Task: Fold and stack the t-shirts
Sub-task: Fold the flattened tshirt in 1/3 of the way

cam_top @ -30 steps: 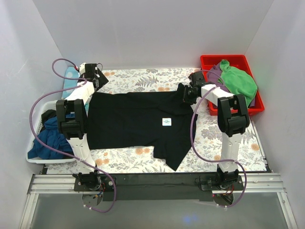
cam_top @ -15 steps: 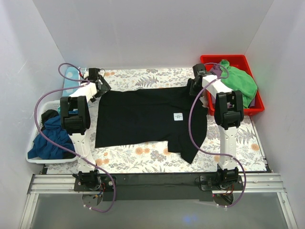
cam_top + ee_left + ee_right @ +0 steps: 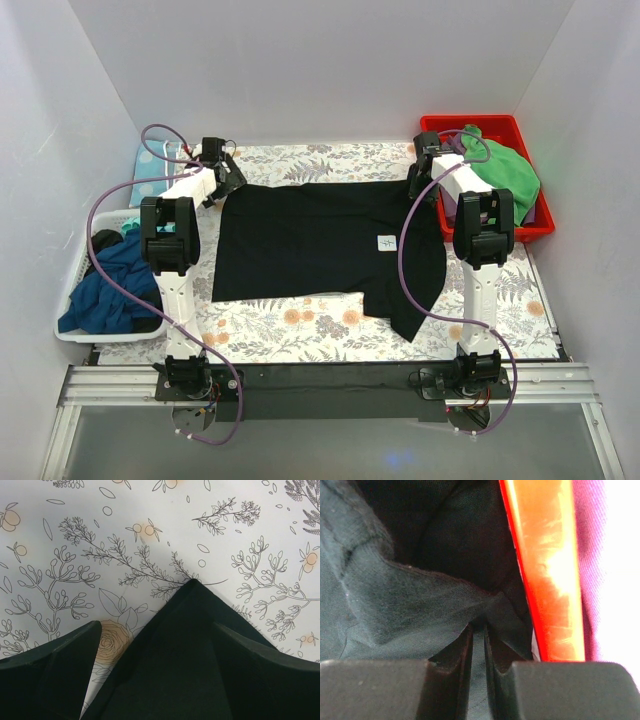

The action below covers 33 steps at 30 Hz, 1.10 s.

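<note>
Nearest me, the black t-shirt lay spread on the flowered tablecloth, its near right corner running out in a loose tongue toward the arm bases, the white label face up. Off to the left the white basket held a dark blue shirt, not yet dealt with.

At the far edge of the shirt both arms were down on its corners. The left gripper had its jaws as wide as they go. In its wrist view the shirt's corner lay flat on the cloth between the fingers, ungrabbed. The right gripper had its jaws nearly together, with a thin fold of black cloth nipped in the slit between them. The red bin stood just beside it, with green cloth heaped inside.

I judged the step to be straightening the shirt before the first fold. My worry was the lopsided hold: a pull from the right alone would skew the shirt and bunch that trailing tongue. The pinch looked shallow, so it could slip. And with the bin wall so close, a lift might have caught its rim.
</note>
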Available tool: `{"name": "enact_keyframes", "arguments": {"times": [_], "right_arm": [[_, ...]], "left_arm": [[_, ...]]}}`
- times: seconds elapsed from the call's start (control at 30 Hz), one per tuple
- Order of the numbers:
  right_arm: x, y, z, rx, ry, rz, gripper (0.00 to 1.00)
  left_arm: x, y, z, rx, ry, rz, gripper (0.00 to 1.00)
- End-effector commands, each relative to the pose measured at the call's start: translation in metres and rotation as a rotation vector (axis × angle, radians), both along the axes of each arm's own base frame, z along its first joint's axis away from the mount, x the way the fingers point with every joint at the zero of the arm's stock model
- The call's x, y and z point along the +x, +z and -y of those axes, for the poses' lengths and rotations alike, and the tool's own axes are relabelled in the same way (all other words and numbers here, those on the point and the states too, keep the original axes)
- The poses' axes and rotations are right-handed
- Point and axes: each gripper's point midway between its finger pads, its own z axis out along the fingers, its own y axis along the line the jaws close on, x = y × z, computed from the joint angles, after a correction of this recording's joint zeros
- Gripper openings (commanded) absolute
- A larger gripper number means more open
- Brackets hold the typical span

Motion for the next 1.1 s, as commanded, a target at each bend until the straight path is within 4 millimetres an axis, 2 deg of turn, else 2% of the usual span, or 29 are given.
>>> {"name": "enact_keyframes", "arguments": {"times": [0.0, 0.2, 0.43, 0.47, 0.53, 0.57, 0.6, 0.73, 0.87, 0.97, 1.07], "right_arm": [[-0.011, -0.010, 0.004, -0.011, 0.022, -0.068, 0.19], [-0.010, -0.007, -0.003, 0.009, 0.050, -0.064, 0.18], [-0.013, 0.005, -0.009, -0.005, 0.062, -0.033, 0.17], [-0.013, 0.007, -0.011, -0.003, 0.064, -0.028, 0.17], [-0.010, 0.013, -0.012, 0.004, 0.066, -0.013, 0.17], [-0.009, 0.015, -0.014, 0.007, 0.070, -0.007, 0.17], [-0.009, 0.016, -0.013, 0.004, 0.069, -0.005, 0.17], [-0.008, 0.019, -0.014, 0.009, 0.070, 0.003, 0.17], [-0.009, 0.020, -0.016, 0.018, 0.069, 0.003, 0.17], [-0.009, 0.022, -0.020, 0.031, 0.072, 0.007, 0.17], [-0.007, 0.025, -0.025, 0.039, 0.084, 0.013, 0.17]], "left_arm": [[0.006, 0.046, 0.010, -0.019, -0.032, 0.080, 0.89], [0.013, 0.076, 0.019, 0.024, -0.049, 0.146, 0.90], [0.025, 0.114, 0.044, 0.043, -0.063, 0.242, 0.89], [0.026, 0.117, 0.046, 0.051, -0.062, 0.252, 0.86], [0.026, 0.120, 0.047, 0.081, -0.040, 0.261, 0.72], [0.025, 0.119, 0.047, 0.089, -0.035, 0.263, 0.68], [0.026, 0.118, 0.046, 0.096, -0.024, 0.261, 0.44], [0.024, 0.102, 0.043, 0.116, -0.019, 0.217, 0.28], [0.019, 0.078, 0.041, 0.135, -0.022, 0.160, 0.27], [0.015, 0.063, 0.038, 0.151, -0.009, 0.123, 0.32], [0.012, 0.039, 0.040, 0.147, -0.024, 0.072, 0.33]]}}
